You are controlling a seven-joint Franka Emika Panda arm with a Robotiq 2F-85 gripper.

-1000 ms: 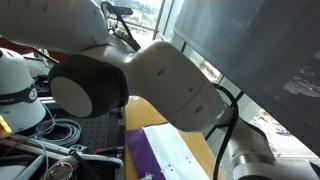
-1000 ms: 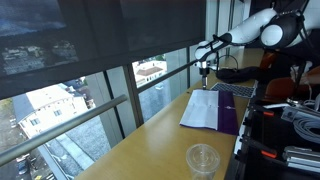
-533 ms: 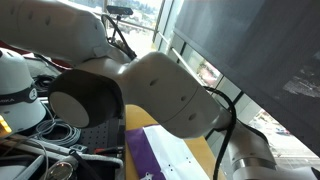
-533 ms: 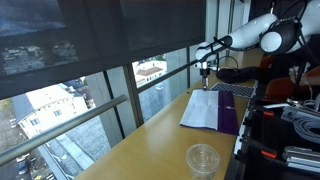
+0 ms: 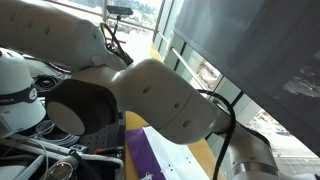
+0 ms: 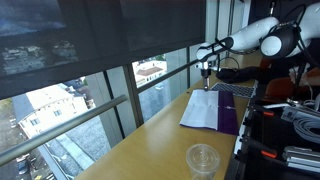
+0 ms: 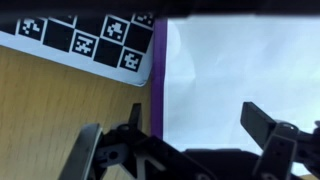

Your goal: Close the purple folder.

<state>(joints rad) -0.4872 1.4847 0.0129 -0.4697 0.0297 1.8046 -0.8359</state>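
Note:
The purple folder (image 6: 231, 117) lies open on the wooden table, white sheets (image 6: 205, 108) facing up. In an exterior view its purple cover (image 5: 139, 158) and white page show under the arm. In the wrist view the white page (image 7: 235, 70) fills the right side, with a thin purple edge (image 7: 159, 80) along its left. My gripper (image 6: 206, 68) hangs above the folder's far end, apart from it. In the wrist view its fingers (image 7: 198, 125) are spread wide over the page with nothing between them.
A small clear cup (image 6: 203, 158) stands on the table near its front end. A black-and-white marker board (image 7: 90, 40) lies just beyond the folder. Windows run along the table's far side. Cables and equipment (image 6: 290, 125) crowd the robot's side. The arm's body (image 5: 150, 95) blocks much of an exterior view.
The arm's links have shifted slightly in both exterior views. The gripper stays above the folder's far end, still open. The folder has not moved.

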